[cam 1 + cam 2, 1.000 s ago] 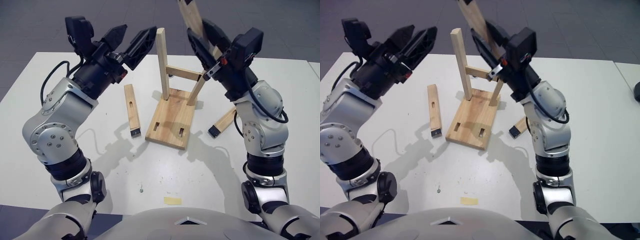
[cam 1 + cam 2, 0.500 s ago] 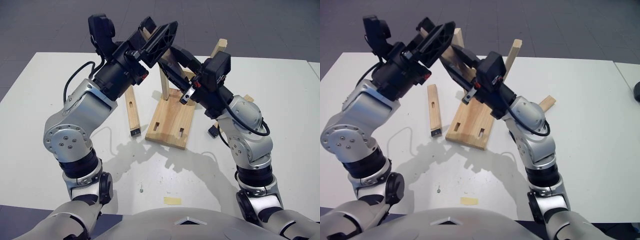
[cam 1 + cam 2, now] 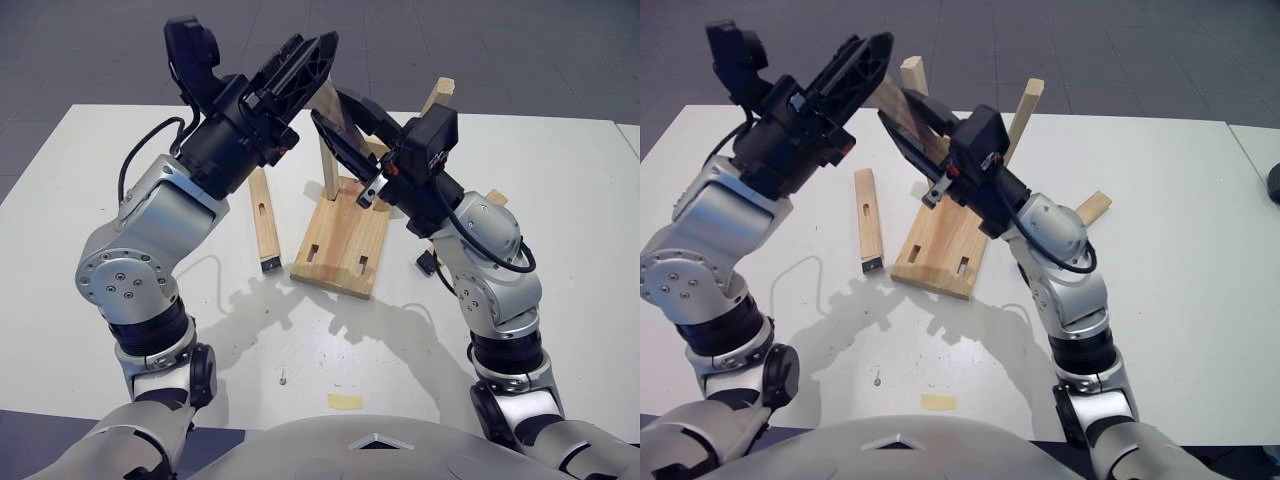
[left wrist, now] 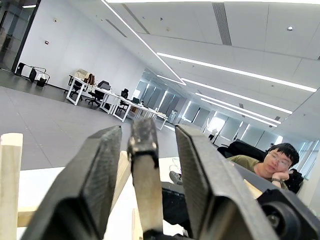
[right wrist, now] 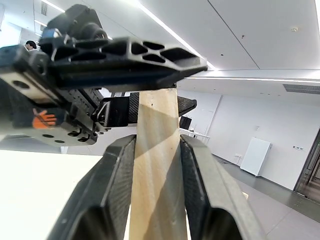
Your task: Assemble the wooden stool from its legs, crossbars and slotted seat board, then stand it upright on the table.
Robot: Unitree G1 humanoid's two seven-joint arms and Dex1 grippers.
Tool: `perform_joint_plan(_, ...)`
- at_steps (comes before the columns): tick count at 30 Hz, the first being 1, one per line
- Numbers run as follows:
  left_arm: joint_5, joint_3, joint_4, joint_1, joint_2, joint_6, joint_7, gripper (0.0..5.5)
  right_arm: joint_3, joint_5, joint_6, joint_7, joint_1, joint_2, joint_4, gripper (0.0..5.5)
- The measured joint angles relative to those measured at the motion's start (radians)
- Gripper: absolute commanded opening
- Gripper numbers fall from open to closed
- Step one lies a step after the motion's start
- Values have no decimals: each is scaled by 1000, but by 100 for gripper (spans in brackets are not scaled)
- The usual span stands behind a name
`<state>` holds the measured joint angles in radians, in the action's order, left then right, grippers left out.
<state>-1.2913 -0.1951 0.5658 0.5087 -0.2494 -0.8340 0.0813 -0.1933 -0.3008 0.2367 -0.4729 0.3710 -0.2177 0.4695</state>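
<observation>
1. r gripper (image 5: 157, 142): clenched on a wooden leg (image 5: 156, 200). both fingers press the leg's flat sides. arm is raised over the table (image 3: 80, 180), above the seat board (image 3: 338, 245).

2. held leg: off the table, slanting up toward the robot's left. its far end carries a black cap and sits between the l gripper's fingers.

3. l gripper (image 3: 312, 48): closing. fingers (image 4: 95, 175) spread to either side of the capped end. l wrist view shows a gap on each side, i.e. no contact. one finger crosses over the leg end in the r wrist view.

4. seat board: flat on the table at centre, 2 slots visible near its front edge.

5. upright leg (image 3: 326, 160): stands vertical on the board's far-left part, base at the board. upper part is partly hidden behind the grippers.

6. tilted leg (image 3: 1025, 105): top end shows behind the r gripper, leaning to the robot's right. lower part hidden by the r arm; seating in the board cannot be told.

7. loose leg (image 3: 263, 215): lies flat just left of the board, at an angle to its long edge, not touching. slot faces up, black cap at the near end.

8. 4th leg (image 3: 1093, 207): lies on the table right of the board, mostly hidden under the r arm.

9. misc.: tape scrap (image 3: 345, 401) on the table's near edge.
</observation>
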Motion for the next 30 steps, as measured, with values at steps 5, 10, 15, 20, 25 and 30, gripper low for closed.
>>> perform_joint_plan(5,62,53,1,-5,-40,3,-26,51,2,0,2,4,0,7,-9,126)
perform_joint_plan(10,72,57,1,-5,-48,15,-42,43,2,0,3,6,0,14,-13,126)
perform_joint_plan(15,73,-17,-20,14,-51,74,-10,42,0,10,11,17,-8,15,-23,226)
perform_joint_plan(20,217,-74,-43,29,-135,98,72,42,50,23,30,58,-42,8,-66,314)
perform_joint_plan(25,387,-72,31,-138,-177,66,189,42,124,40,34,100,-78,-11,-94,396)
perform_joint_plan(30,487,-47,7,-326,7,108,299,42,165,48,38,135,-106,-17,-98,488)
